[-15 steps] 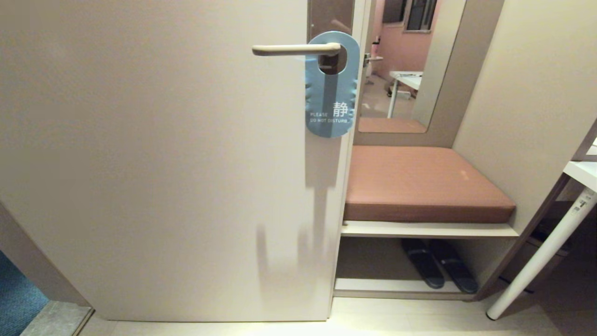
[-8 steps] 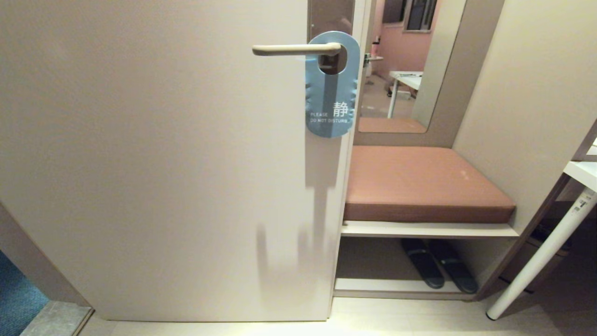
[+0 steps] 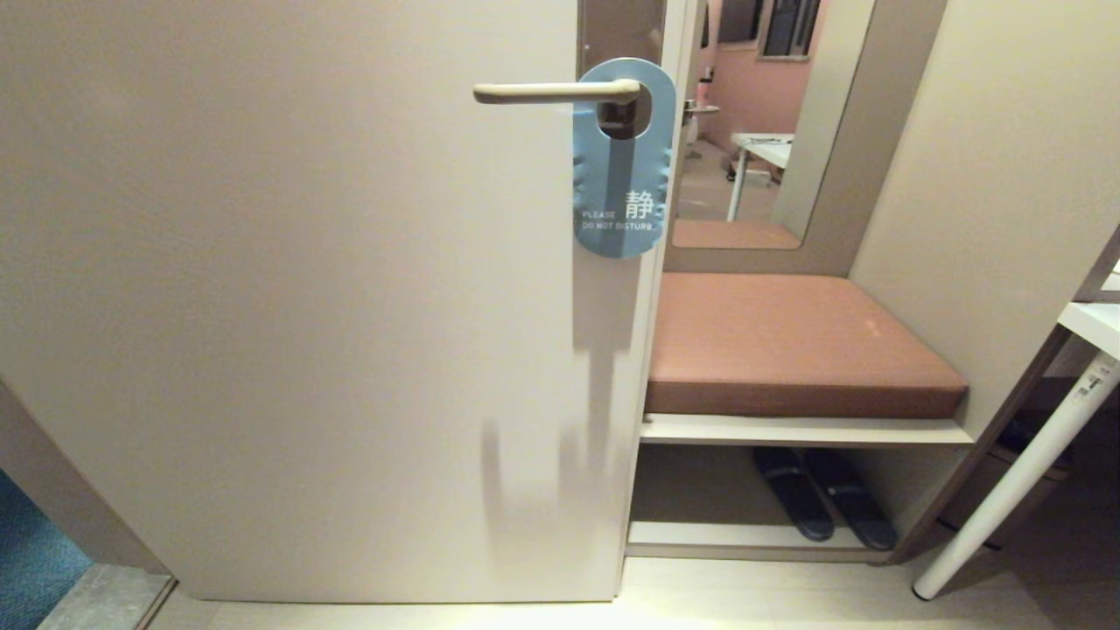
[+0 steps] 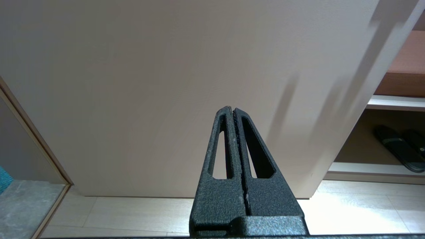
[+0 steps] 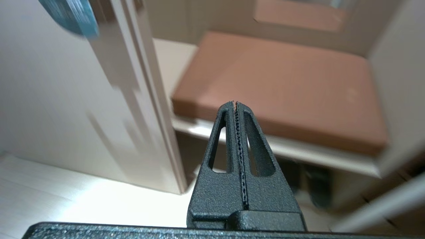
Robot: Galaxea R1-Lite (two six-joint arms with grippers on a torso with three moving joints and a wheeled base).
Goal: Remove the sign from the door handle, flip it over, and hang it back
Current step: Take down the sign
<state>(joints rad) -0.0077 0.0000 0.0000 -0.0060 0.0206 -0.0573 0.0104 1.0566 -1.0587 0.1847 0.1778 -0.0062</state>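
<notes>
Nothing has shifted in the head view: the sign hangs on the door handle, long axis vertical, hole end up, text facing out. Left gripper and right gripper each have fingers pressed together, empty.

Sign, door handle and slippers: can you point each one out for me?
sign (image 3: 623, 192), head view, on its blue face just above the white lettering.
door handle (image 3: 542, 91), head view, midway along the cream lever.
slippers (image 3: 794, 502), head view, on the left slipper's strap, under the bench.
</notes>
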